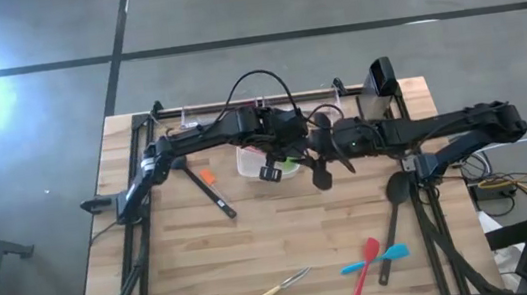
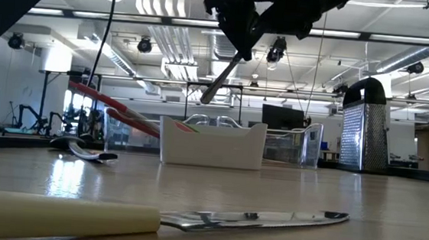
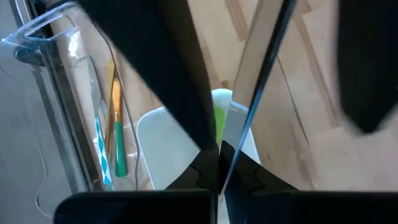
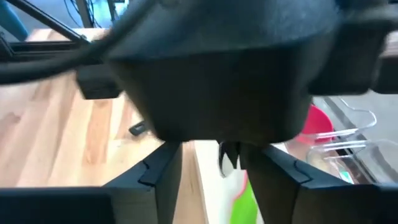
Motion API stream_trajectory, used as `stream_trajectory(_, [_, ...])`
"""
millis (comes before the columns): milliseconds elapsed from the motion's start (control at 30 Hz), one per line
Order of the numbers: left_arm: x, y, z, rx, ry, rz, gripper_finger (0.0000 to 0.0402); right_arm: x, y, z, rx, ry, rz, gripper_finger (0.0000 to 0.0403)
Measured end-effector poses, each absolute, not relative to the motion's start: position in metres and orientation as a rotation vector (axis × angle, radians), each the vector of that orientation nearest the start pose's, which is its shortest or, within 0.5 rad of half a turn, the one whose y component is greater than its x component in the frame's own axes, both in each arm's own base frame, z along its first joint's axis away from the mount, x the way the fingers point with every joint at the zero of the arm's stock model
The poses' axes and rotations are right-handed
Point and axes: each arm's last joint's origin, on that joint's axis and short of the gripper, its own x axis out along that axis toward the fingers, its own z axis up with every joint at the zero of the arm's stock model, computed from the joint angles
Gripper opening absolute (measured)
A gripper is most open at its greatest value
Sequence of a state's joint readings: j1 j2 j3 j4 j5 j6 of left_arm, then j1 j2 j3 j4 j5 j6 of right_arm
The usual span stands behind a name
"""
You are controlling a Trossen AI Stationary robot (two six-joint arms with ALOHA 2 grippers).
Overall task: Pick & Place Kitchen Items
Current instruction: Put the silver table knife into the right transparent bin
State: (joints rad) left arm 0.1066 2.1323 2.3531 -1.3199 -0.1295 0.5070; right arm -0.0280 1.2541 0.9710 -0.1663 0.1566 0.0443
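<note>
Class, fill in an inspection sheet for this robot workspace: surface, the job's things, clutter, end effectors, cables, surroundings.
Surface: wooden table, framed by dark rails.
Job's things: cream-handled knife near the front edge; red spatula crossing a blue spatula; black ladle at the right; an orange-and-grey utensil at the left.
Clutter: white dish holding something green; clear bins behind it; a metal grater.
End effectors: left end effector shut on a shiny knife-like blade above the dish; right end effector close by, partly open, nothing visibly held.
Cables: black cable loop over the arms; wires off the table's right.
Surroundings: grey floor; workshop room behind.
</note>
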Motion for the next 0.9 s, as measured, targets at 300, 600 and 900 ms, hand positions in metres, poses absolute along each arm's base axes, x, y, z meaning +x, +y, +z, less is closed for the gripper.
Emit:
stream_trajectory(300, [0.4281,0.0496,0.3535,0.465,1.123,-0.069,0.0006,0.2812,-0.0169,0.3030,0.015,0.431,-0.206,0.0087])
stream_trajectory(600, [0.4298,0.0499,0.3533,0.459,1.109,-0.069,0.0006,0.2803,-0.0174,0.3040,0.001,0.449,-0.213,0.0012])
stream_trajectory(900, [0.4300,0.0512,0.3535,0.463,1.107,-0.057,0.0006,0.2800,-0.0231,0.3045,0.022,0.442,-0.231,0.0009])
